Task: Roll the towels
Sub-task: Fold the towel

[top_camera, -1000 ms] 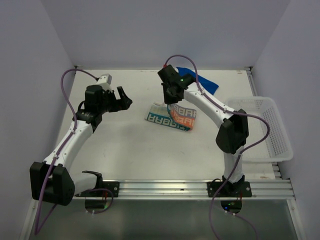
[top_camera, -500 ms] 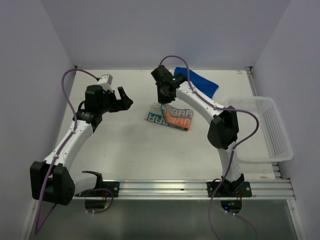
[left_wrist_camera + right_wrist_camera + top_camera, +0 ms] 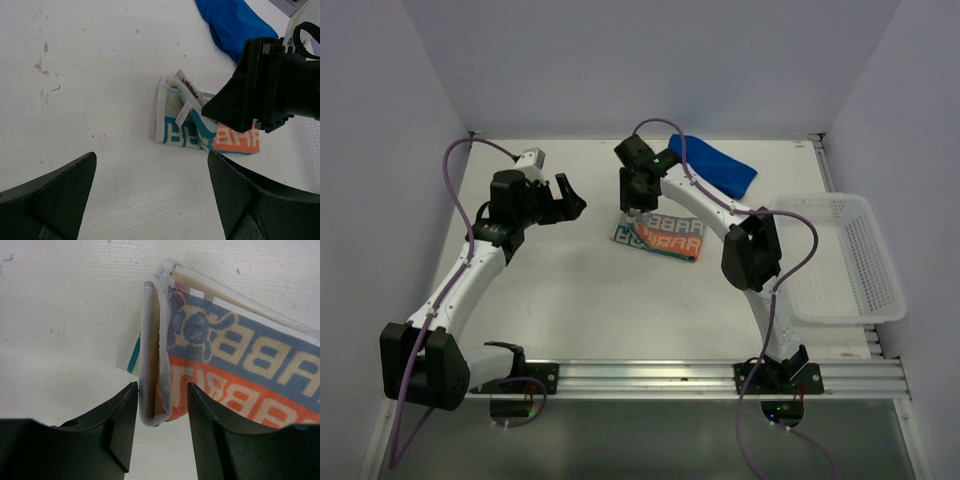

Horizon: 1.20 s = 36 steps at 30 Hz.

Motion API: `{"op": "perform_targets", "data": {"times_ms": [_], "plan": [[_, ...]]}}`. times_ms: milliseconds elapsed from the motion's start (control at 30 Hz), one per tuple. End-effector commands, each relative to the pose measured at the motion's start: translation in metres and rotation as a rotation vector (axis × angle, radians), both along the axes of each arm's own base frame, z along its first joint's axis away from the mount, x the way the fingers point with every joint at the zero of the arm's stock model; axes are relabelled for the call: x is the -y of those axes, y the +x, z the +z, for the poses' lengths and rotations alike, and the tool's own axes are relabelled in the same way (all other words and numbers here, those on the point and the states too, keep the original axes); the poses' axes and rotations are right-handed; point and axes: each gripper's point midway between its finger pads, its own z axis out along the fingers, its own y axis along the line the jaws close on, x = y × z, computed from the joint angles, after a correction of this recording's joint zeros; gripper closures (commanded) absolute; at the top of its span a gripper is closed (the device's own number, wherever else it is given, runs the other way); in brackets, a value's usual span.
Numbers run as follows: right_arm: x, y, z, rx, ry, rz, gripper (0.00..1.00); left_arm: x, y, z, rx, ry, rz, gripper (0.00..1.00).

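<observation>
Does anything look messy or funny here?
A bit. The patterned towel is folded flat, but one end sticks up in a loop between the fingers of the right gripper. The blue towel lies crumpled at the back, not rolled.

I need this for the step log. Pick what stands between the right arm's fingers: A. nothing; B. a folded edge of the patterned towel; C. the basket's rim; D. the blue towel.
B: the right wrist view shows a raised fold of the patterned towel in the gap between the dark fingers, while the blue towel lies apart near the table's far edge.
</observation>
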Motion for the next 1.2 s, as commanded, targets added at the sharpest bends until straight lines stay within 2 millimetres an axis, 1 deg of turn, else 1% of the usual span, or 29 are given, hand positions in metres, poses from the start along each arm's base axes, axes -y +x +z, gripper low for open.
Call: {"op": "perform_targets", "data": {"times_ms": [0,133,233,300,333,367,400,433,467,500,533,567,600,633,667,700,733,767,833,867,900,933,967,1000,1033,1067,1100,1133,1167], "plan": [[-0.019,0.014,0.034,0.067,0.096,0.002,0.5,0.003,0.003,0.012,0.048,0.009,-0.022,0.03],[-0.016,0.013,0.045,0.079,0.114,0.002,0.48,0.002,0.003,0.012,0.049,0.013,-0.017,0.03],[-0.015,0.009,0.057,0.074,0.184,0.004,0.45,0.002,0.004,0.011,0.045,0.012,-0.02,0.02],[-0.007,0.006,0.063,0.078,0.205,-0.004,0.45,0.003,0.004,0.01,0.042,0.012,-0.021,0.02],[0.0,0.002,0.055,0.06,0.19,-0.013,0.45,0.003,0.004,0.009,0.041,0.012,-0.023,0.02],[0.008,0.001,0.068,0.083,0.2,-0.025,0.45,0.003,0.005,0.007,0.034,0.011,-0.023,0.02],[0.015,-0.001,0.069,0.085,0.2,-0.037,0.45,0.004,0.005,0.006,0.031,0.011,-0.025,0.02],[0.028,-0.012,0.049,0.044,0.17,-0.054,0.47,0.004,0.005,0.005,0.029,0.01,-0.024,0.02],[0.038,-0.01,0.069,0.093,0.217,-0.083,0.48,0.004,0.006,0.002,0.021,0.011,-0.024,0.02],[0.047,-0.013,0.067,0.09,0.227,-0.102,0.5,0.005,0.007,0.002,0.019,0.007,-0.029,0.02],[0.07,-0.021,0.045,0.048,0.207,-0.143,0.51,0.006,0.007,0.0,0.015,0.005,-0.033,0.03],[0.075,-0.021,0.045,0.054,0.242,-0.164,0.53,0.007,0.009,-0.002,0.012,0.005,-0.034,0.04],[0.087,-0.027,0.057,0.077,0.265,-0.18,0.53,0.008,0.012,0.0,0.025,-0.001,-0.041,0.1],[0.106,-0.035,0.036,0.04,0.237,-0.213,0.54,0.01,0.014,0.002,0.03,-0.009,-0.04,0.12],[0.114,-0.037,0.033,0.049,0.23,-0.214,0.54,0.013,0.017,-0.003,0.013,-0.015,-0.045,0.16],[0.123,-0.042,0.038,0.064,0.229,-0.22,0.54,0.016,0.022,0.007,0.028,-0.023,-0.049,0.18],[0.135,-0.05,0.024,0.039,0.202,-0.234,0.53,0.018,0.025,0.008,0.023,-0.028,-0.044,0.2],[0.141,-0.054,0.021,0.038,0.189,-0.235,0.53,0.027,0.026,0.007,0.017,-0.028,-0.058,0.22],[0.152,-0.063,0.009,0.02,0.179,-0.248,0.55,0.037,0.035,0.02,0.049,-0.025,-0.057,0.25],[0.153,-0.062,0.007,0.027,0.19,-0.253,0.61,0.055,0.035,0.016,0.042,-0.023,-0.088,0.29],[0.154,-0.063,0.003,0.024,0.196,-0.257,0.75,0.062,0.041,0.023,0.057,-0.03,-0.087,0.32],[0.159,-0.064,-0.004,0.016,0.192,-0.271,0.79,0.072,0.043,0.02,0.048,-0.033,-0.101,0.35],[0.158,-0.063,-0.006,0.009,0.199,-0.267,0.81,0.09,0.046,0.008,0.034,-0.033,-0.131,0.4],[0.156,-0.064,-0.009,-0.003,0.204,-0.259,0.83,0.098,0.05,0.004,0.031,-0.036,-0.138,0.45],[0.155,-0.063,-0.012,-0.015,0.2,-0.258,0.83,0.108,0.055,0.004,0.031,-0.047,-0.152,0.5],[0.155,-0.061,-0.014,-0.019,0.196,-0.252,0.83,0.12,0.058,-0.014,-0.014,-0.042,-0.176,0.57],[0.154,-0.06,-0.015,-0.02,0.195,-0.249,0.82,0.126,0.06,-0.02,-0.032,-0.05,-0.191,0.6],[0.154,-0.059,-0.015,-0.021,0.193,-0.249,0.77,0.13,0.062,-0.024,-0.037,-0.053,-0.195,0.64],[0.154,-0.059,-0.019,-0.028,0.187,-0.248,0.72,0.136,0.065,-0.035,-0.046,-0.05,-0.202,0.71]]}}
